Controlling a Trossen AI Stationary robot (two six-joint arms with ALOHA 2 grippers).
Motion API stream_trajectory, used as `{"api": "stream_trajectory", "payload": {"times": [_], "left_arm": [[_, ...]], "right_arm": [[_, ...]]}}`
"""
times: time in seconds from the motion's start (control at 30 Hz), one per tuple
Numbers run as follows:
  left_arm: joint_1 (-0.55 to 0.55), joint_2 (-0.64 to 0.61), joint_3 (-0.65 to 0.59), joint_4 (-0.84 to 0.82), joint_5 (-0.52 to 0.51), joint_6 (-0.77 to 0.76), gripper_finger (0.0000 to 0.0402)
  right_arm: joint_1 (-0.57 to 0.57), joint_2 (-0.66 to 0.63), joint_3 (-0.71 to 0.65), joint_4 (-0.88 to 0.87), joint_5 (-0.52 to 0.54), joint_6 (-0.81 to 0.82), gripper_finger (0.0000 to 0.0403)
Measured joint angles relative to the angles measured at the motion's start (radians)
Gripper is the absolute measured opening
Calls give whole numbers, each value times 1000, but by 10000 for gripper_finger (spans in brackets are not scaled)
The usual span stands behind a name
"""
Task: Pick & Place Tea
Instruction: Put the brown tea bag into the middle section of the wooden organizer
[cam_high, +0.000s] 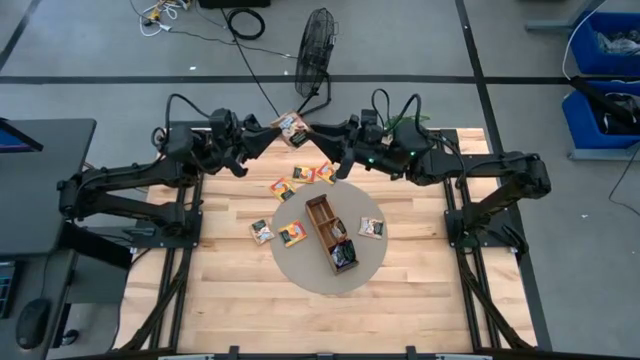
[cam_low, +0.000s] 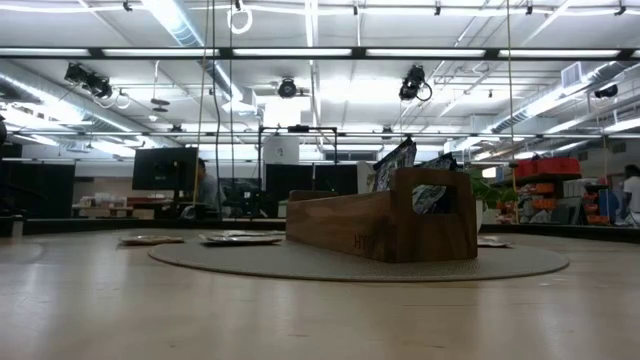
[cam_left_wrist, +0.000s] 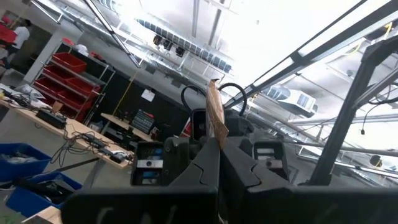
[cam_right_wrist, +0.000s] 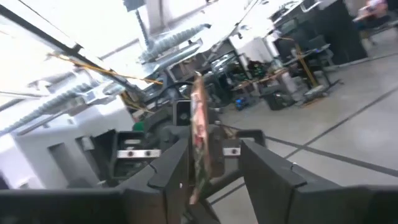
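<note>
One tea sachet, orange and white, is held up in the air over the table's far edge, between my two grippers. My left gripper comes from the left and is shut on it. My right gripper comes from the right and is open, one finger on either side of the same sachet. Several more sachets lie flat on the table and on the round mat. The wooden tray holds dark sachets at its near end. My left gripper pinches the sachet between its two fingers by one edge, coming level from the table's left. The sachet is lifted clear and stands on edge, sticking out past the fingertips toward the other gripper. My right gripper: the sachet stands close against one finger; whether it touches I cannot tell.
The tray stands on a round grey-beige mat in the table's middle. Bare wood lies toward the near edge. A fan and cables are on the floor beyond the far edge. A person sits far off in the room.
</note>
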Motion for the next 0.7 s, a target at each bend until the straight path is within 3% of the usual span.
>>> {"api": "stream_trajectory", "payload": {"times": [0.4,0.6,0.7], "left_arm": [[0,0,0,-4,-15,-1,1],[0,0,0,-8,-16,-3,1],[0,0,0,-12,-16,-8,2]], "right_arm": [[-9,26,1,31,-43,43,80],[-9,43,1,63,-68,35,11],[-9,41,1,57,-67,35,8]]}}
